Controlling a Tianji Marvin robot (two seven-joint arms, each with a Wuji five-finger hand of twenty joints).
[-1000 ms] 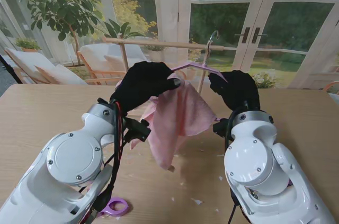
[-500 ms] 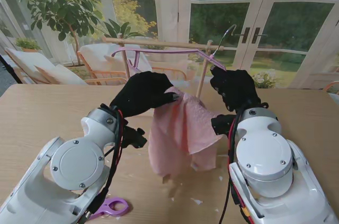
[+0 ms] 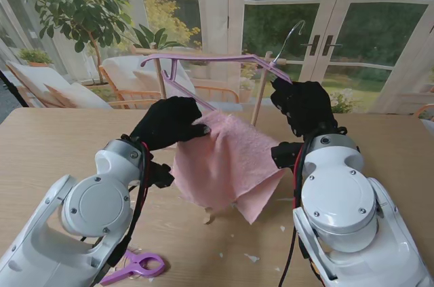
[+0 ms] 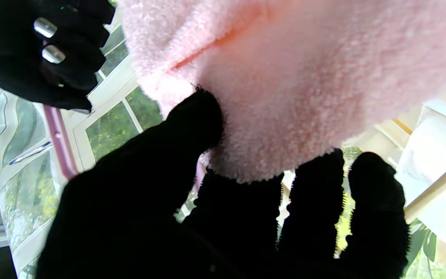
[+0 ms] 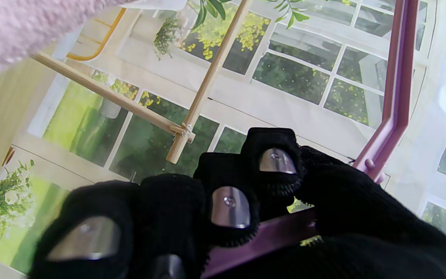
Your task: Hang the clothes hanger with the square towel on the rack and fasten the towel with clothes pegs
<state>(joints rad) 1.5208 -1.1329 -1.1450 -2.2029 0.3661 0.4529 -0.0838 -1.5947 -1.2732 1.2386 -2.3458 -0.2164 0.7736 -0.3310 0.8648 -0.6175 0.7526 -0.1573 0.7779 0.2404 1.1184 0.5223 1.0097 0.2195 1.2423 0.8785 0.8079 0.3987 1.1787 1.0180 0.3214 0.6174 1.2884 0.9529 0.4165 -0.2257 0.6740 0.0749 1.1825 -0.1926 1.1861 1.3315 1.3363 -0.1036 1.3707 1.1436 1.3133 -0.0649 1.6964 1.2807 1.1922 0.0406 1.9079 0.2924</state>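
Clearly, the load is shared between two very different materials. The purple plastic clothes hanger (image 3: pixel 203 70) with its thin metal hook (image 3: pixel 288 34) is held up over the far middle of the wooden table (image 3: pixel 47 144), just in front of the slender wooden rack (image 3: pixel 203 56) that stands at the far edge. The right hand (image 3: pixel 308 107), in a black glove, has its fingers (image 5: pixel 273 166) curled tight around the hanger's right shoulder, near the hook. The left hand (image 3: pixel 169 123) pinches the near left corner of the fluffy pink square towel (image 3: pixel 227 165), thumb against fingertips (image 4: pixel 196 116) with the cloth clamped between them; the towel hangs from the hanger's lower bar and sags toward the table.

By my judgement the hanger is light and stiff but thin, so it will twist in a one-sided grip; holding close to the hook, as the right hand does, gives the best control for steering the hook over the rack's rail. The towel looks soft, limp and light, with a grippy nap, yet it could slide along the smooth plastic bar if the hanger tilts. Taking it at a corner or along the edge keeps it spread. A purple peg-like piece (image 3: pixel 135 266) lies on the near left of the table; I cannot tell exactly what it is.
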